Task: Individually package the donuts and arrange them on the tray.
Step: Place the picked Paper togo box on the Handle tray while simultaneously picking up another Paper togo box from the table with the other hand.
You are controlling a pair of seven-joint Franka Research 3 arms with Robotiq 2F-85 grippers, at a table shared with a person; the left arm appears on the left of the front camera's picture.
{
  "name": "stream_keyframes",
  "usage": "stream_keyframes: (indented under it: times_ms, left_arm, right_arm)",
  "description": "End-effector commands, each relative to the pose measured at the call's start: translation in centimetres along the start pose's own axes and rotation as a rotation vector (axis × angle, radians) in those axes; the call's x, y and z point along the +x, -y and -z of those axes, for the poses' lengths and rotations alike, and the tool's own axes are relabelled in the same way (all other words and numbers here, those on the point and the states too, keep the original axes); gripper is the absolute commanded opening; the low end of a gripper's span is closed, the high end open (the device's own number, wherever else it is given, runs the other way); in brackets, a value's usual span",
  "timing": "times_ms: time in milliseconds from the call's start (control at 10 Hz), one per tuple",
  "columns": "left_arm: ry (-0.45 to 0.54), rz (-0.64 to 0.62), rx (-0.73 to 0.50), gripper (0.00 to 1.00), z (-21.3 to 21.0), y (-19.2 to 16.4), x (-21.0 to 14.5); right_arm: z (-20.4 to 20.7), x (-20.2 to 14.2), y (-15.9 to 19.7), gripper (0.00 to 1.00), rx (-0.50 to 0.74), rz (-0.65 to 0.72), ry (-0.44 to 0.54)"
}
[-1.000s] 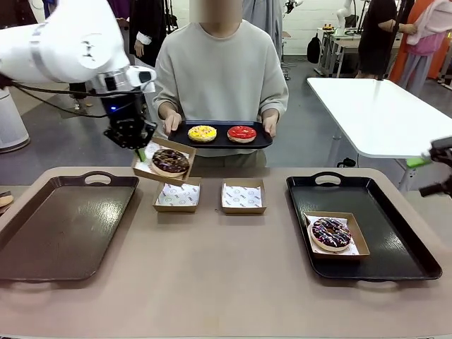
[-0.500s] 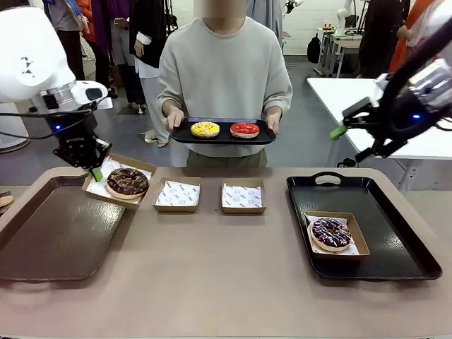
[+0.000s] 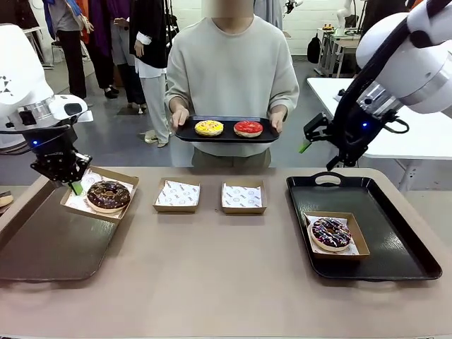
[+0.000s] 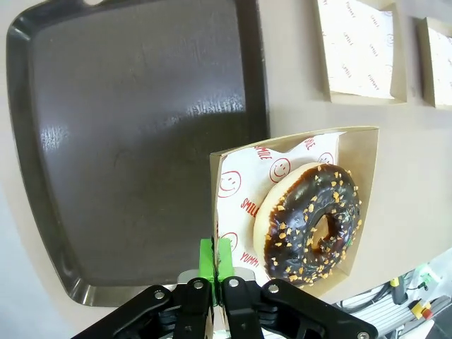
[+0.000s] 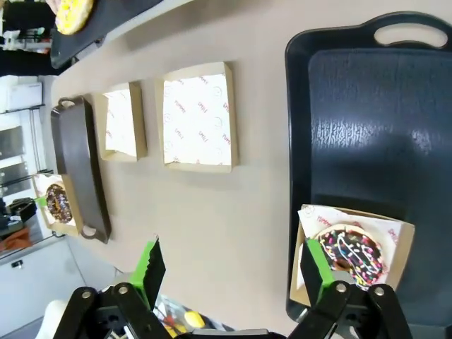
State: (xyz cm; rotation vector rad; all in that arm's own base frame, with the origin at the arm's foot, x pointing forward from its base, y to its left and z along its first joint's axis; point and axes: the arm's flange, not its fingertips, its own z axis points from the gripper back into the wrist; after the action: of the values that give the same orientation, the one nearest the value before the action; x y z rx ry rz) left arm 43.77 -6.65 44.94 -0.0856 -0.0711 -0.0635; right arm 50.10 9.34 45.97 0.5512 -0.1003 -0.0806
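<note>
Chocolate donut [image 3: 108,195] with nut bits rides in a paper-lined box [image 3: 126,181], which the left tool [image 3: 73,186] pinches shut-tight by its 9 o'clock rim, tilted over the 2 o'clock corner of the brown tray [image 3: 42,247]. The set-down likely turns on this: open tray floor lies toward 8 o'clock of the box. The right tool [image 3: 318,157] hangs wide open, empty, above the 12 o'clock rim of the black tray [image 3: 395,212].

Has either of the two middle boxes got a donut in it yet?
No, the left middle box and the right middle box each hold just a printed paper liner.
</note>
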Motion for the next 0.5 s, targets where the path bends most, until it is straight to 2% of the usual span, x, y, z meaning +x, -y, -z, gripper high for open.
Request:
stream_keyframes:
  times_ms: [0, 100, 400]
  left_arm:
    - [0.031, 0.017, 0.009, 0.01, 0.09, -0.64, -0.47]
    - [0.000, 0.000, 0.000, 0.01, 0.00, 0.00, 0.00]
    - [0.000, 0.000, 0.000, 0.01, 0.00, 0.00, 0.00]
  right_arm:
    - [-0.04, 0.06, -0.12, 1.00, 0.004, 0.010, -0.014]
    - [0.00, 0.00, 0.00, 1.00, 0.000, 0.000, 0.000]
    - [0.00, 0.00, 0.00, 1.00, 0.000, 0.000, 0.000]
